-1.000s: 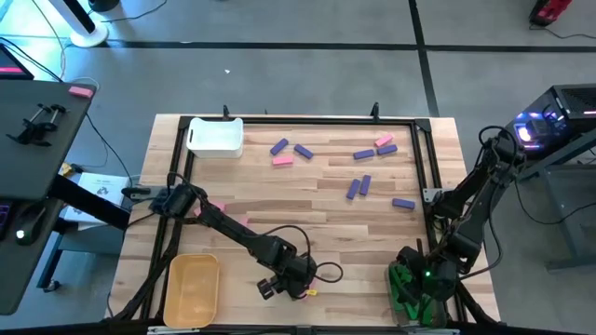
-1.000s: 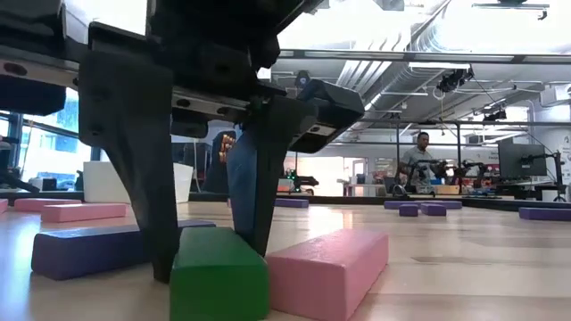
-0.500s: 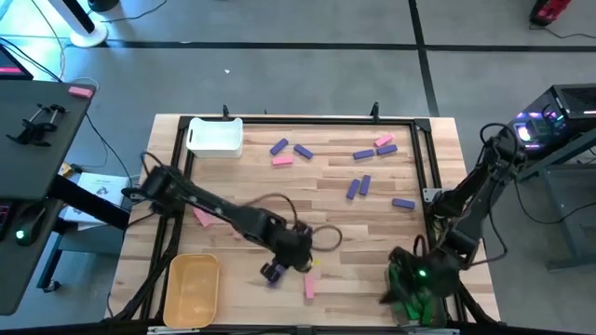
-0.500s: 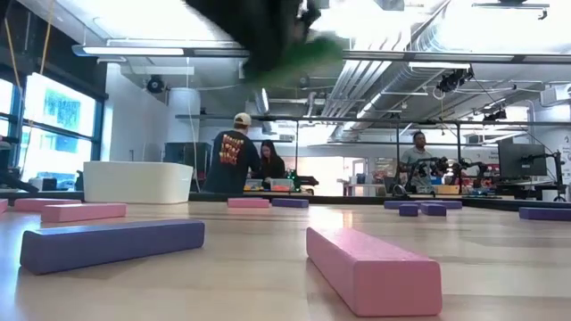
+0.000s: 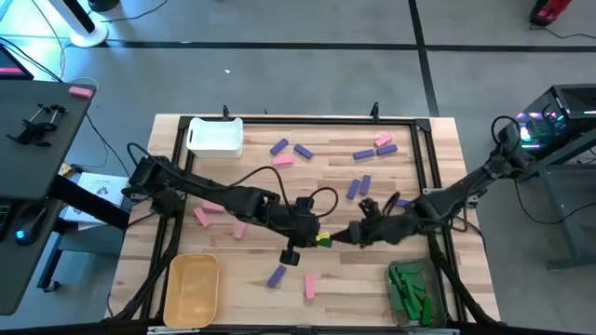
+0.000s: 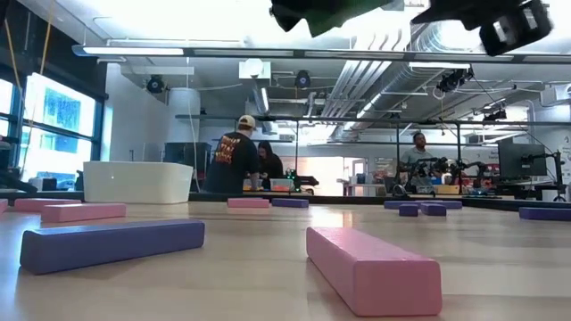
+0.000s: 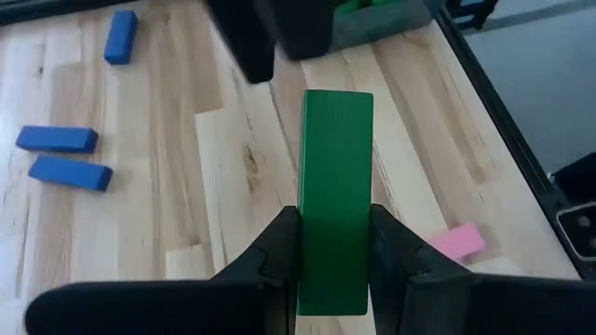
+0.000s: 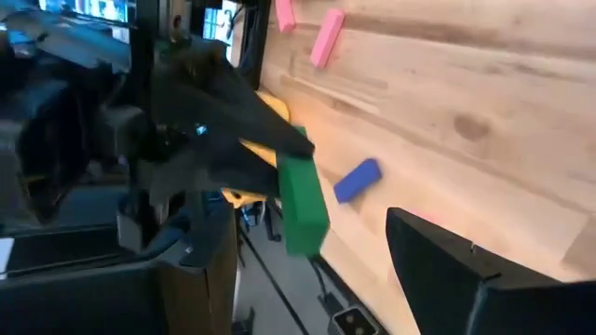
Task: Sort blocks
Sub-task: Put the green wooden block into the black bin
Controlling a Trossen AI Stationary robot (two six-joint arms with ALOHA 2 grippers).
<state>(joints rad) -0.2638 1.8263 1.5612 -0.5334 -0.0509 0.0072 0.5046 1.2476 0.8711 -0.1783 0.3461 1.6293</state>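
Note:
My left gripper (image 5: 319,239) is over the table's middle, shut on a green block (image 7: 335,177), which is lifted high; the low view catches the green block (image 6: 335,11) at its top edge. My right gripper (image 5: 357,234) is open, facing the left one from the right with a short gap between them. A purple block (image 5: 277,275) and a pink block (image 5: 309,285) lie flat near the near edge. More purple and pink blocks (image 5: 358,186) lie flat across the far half. Several green blocks (image 5: 410,287) lie in the clear bin. My left gripper pinches the green block between its two fingers (image 7: 279,251) by its long sides at the near end (image 7: 333,279). The fingers lie along the block, and its free end (image 7: 337,102) sticks out past them toward my right gripper. The block is lifted clear of the table.
A white bin (image 5: 215,136) stands at the far left corner and a yellow bin (image 5: 192,288) at the near left. The clear bin (image 5: 414,312) sits at the near right. Three pink blocks (image 5: 200,216) lie under or beside the left arm. People stand in the room behind.
My left gripper has lifted the green block off the table by the near edge and carried it up, right and toward the middle; the purple and pink blocks beside it stayed down. My right gripper has swung from over the clear bin leftward toward the left gripper.

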